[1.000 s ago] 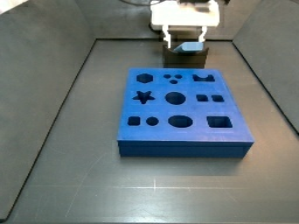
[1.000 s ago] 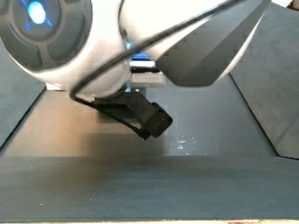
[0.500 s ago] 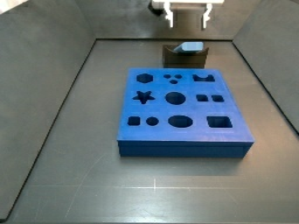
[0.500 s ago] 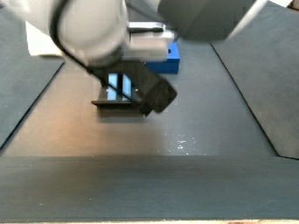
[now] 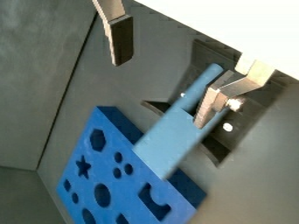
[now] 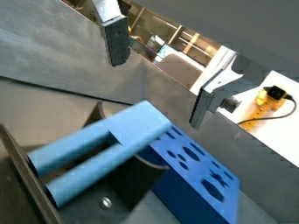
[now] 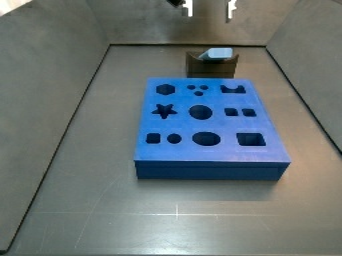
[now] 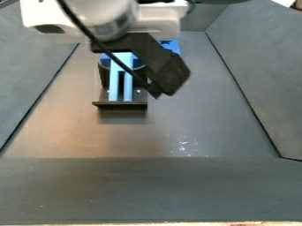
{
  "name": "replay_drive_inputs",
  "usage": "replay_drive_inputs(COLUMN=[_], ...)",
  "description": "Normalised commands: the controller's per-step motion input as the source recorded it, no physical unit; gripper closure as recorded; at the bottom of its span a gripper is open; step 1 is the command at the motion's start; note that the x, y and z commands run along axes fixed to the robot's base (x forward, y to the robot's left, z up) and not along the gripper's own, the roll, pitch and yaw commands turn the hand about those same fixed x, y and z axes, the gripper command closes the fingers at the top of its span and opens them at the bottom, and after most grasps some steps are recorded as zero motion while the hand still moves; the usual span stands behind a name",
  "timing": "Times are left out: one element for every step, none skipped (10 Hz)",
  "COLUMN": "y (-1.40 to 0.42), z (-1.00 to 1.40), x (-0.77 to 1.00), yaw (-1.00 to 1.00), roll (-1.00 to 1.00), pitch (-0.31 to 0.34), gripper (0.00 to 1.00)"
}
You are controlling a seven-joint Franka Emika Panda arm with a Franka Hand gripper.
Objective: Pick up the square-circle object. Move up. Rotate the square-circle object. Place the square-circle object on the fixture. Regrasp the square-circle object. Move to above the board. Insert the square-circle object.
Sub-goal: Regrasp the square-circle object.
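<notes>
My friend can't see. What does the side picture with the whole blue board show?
The pale peg rests on the dark fixture behind the blue board. The open gripper is high above it, holding nothing.

A dark grey floor (image 7: 80, 200) with raised side walls carries everything. The board (image 7: 211, 130) lies flat near its middle, a thick blue slab with cut-out holes. Just behind the board stands the fixture (image 7: 211, 66), a small dark block, with the square-circle object (image 7: 217, 54) resting in its top. The gripper (image 7: 209, 8) hangs open well above the fixture, touching nothing
</notes>
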Motion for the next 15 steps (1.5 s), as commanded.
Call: replay_drive_inputs(y=[-0.01,-0.02,-0.02,-0.03,-0.04,-0.04,-0.03,-1.0,-1.0,-1.0,-1.0,-0.98,-0.71,-0.51,-0.24], z=[0.01,0.01,0.01,0.01,0.01,0.01,0.01,-0.41,-0.41,-0.32,-0.26,-0.24,-0.13,-0.06,-0.02], x=[-1.0,-1.0,-1.0,-1.0,-0.99,-0.9,-0.73,-0.37,-0.25,-0.13,-0.09,-0.1,-0.08,-0.06,-0.05], yaw=[0.02,0.04,0.08,0.09,0.12,0.13,0.14,-0.96,-0.95,-0.95,-0.94,-0.94,-0.93,-0.92,-0.91], roll=[0.1,0.11,0.13,0.13,0.13,0.13,0.12,1.0,1.0,1.0,1.0,1.0,1.0,1.0,1.0], pitch=[-0.236,-0.254,-0.274,-0.277,-0.273,-0.268,-0.249,-0.022,-0.024,-0.045,-0.073,-0.096,-0.127,-0.148,-0.175], gripper=[0.0,0.0,0.0,0.0,0.0,0.0,0.0,0.0,0.0,0.0,0.0,0.0,0.0,0.0,0.0])
